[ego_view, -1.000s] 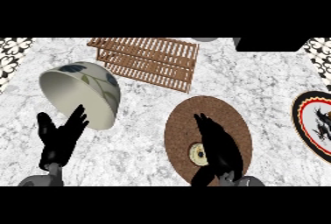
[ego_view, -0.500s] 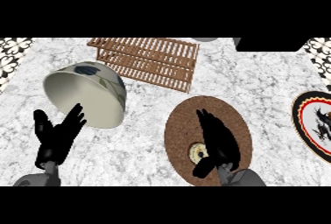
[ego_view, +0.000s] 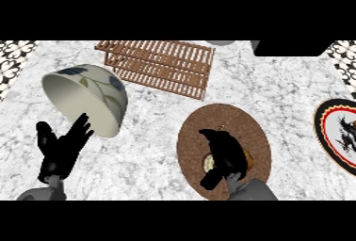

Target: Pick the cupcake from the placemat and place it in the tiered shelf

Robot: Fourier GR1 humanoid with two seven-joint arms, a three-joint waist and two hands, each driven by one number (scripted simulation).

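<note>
A round brown woven placemat (ego_view: 236, 124) lies right of centre. On it sits the cupcake (ego_view: 209, 163), of which only a pale rim shows beside my right hand (ego_view: 224, 153). That hand covers the cupcake from above, fingers bent down around it. The wooden slatted tiered shelf (ego_view: 161, 66) stands at the back, left of centre. My left hand (ego_view: 62, 148) rests open at the lower left, fingers up, in front of a large bowl.
A big cream bowl (ego_view: 87, 99) with blue-grey leaf pattern lies tilted on its side at the left, close to the shelf. A round plate (ego_view: 341, 134) with a dark figure sits at the right edge. A grey object (ego_view: 221, 42) peeks in at the back.
My right hand has come down over the cupcake and its fingers have curled round it. The view has shifted slightly. The left hand stays where it was.
</note>
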